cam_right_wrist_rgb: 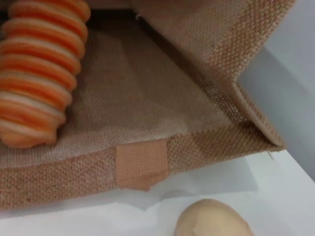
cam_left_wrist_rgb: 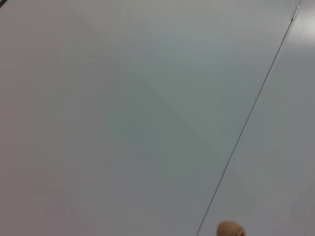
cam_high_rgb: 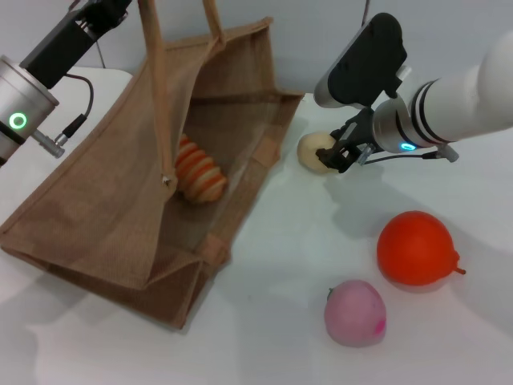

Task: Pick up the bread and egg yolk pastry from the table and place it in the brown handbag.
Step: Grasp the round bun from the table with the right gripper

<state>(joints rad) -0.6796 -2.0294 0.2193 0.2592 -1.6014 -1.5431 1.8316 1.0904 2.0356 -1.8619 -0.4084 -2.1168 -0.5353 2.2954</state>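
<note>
1. Bread [cam_high_rgb: 199, 172], the ribbed loaf w/ orange and cream stripes, lies inside the brown handbag [cam_high_rgb: 96, 216], on its inner wall, well away from the right gripper [cam_high_rgb: 335, 156] and on the far side of the bag rim from it.
2. Egg yolk pastry [cam_high_rgb: 313, 149] sits on the white table [cam_high_rgb: 304, 241], just outside the bag mouth, directly at the tips of the right gripper.
3. Right gripper is low over the table beside the pastry; its dark fingers [cam_high_rgb: 346, 152] touch or nearly touch the pastry side that faces the gripper. They look a bit apart, but whether they clamp the pastry or only stand around it, I cannot tell.
4. In the right wrist view the pastry [cam_right_wrist_rgb: 211, 219] is very close under the camera, and past it is the bag rim w/ a sewn patch [cam_right_wrist_rgb: 141, 164]; the bread [cam_right_wrist_rgb: 39, 73] shows deeper in the bag.
5. Brown handbag lies on its side, mouth open toward the right gripper; one loop handle [cam_high_rgb: 156, 88] goes up out of the head view.
6. Left gripper is not visible; only the left arm [cam_high_rgb: 36, 76] shows, up behind the bag, w/ a green ring light. Left wrist view gives a plain pale surface and a small brown tip [cam_left_wrist_rgb: 230, 229].
7. Orange round fruit [cam_high_rgb: 417, 249] and pink peach-like ball [cam_high_rgb: 355, 313] rest on the table, nearer to the robot than the right gripper, well apart from it; the two are near each other, not touching.
</note>
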